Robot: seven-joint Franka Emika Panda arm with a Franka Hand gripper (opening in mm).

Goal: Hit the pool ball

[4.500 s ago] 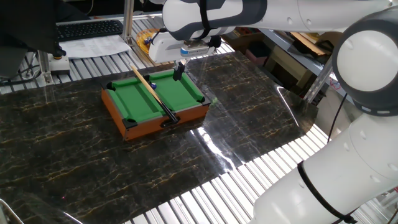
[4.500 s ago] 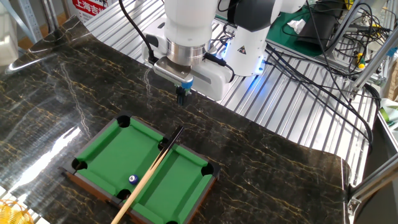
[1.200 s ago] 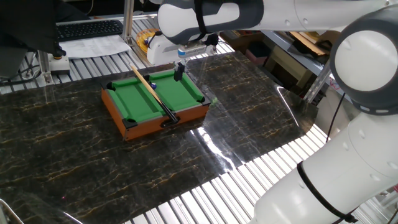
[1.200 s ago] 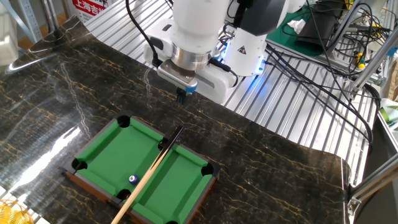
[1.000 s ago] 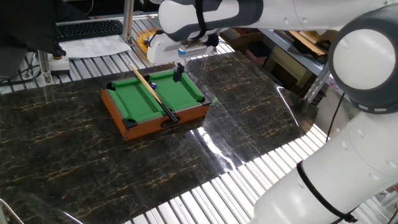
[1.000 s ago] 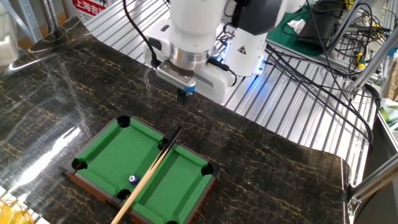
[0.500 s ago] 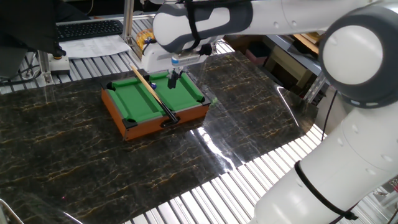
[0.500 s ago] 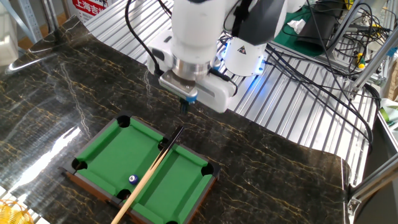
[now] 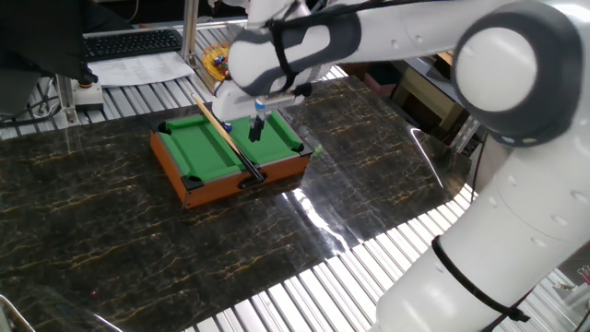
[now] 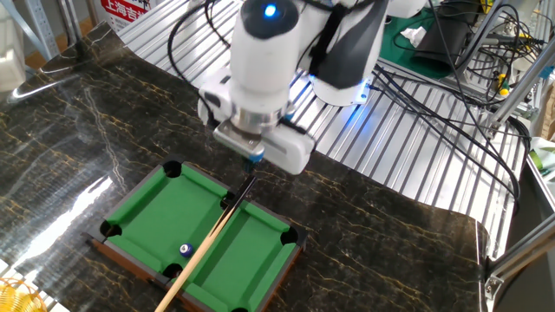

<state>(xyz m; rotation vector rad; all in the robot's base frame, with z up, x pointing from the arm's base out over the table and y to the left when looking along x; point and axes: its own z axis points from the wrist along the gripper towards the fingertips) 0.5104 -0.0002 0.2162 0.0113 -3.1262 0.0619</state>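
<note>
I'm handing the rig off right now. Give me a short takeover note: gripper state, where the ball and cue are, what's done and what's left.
Gripper: empty, hanging over the mini pool table near the dark tip end of the cue stick; the fingers are shut.
Cue stick: lies diagonally across the table, resting on its rails, not gripped.
Pool ball: the dark blue one, on the green felt close beside the cue's shaft, near a rail.
Done: arm is positioned over the table.
Left: take hold of the cue and strike the ball.
</note>
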